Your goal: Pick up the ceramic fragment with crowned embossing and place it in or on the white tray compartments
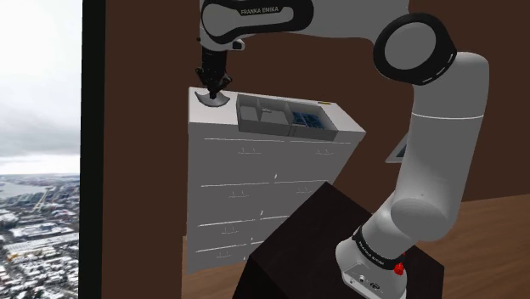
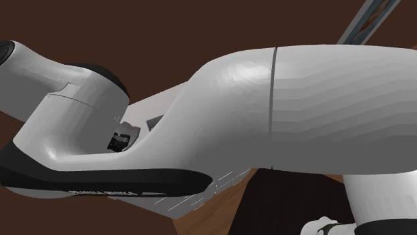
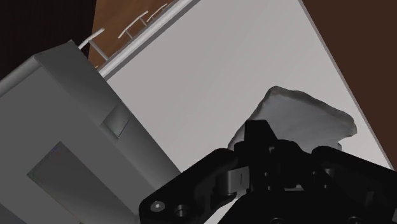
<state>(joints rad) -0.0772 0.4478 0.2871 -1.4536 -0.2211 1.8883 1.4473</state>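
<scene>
The white arm (image 2: pixel 287 107) looms close before a dark brown wall (image 2: pixel 167 33). Its black band (image 2: pixel 100 180) bears lettering. Below it shows wooden floor (image 2: pixel 224 213), beside what may be a drawer front (image 2: pixel 200 193).

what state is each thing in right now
dresser: all drawers shut
tray: upright on the dresser, no fragment in it
ceramic fragment: on the dresser, outside the tray
claw: right above the ceramic fragment

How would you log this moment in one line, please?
gripper over fragment | fragment on cabinet top | tray alongside, apart
</scene>
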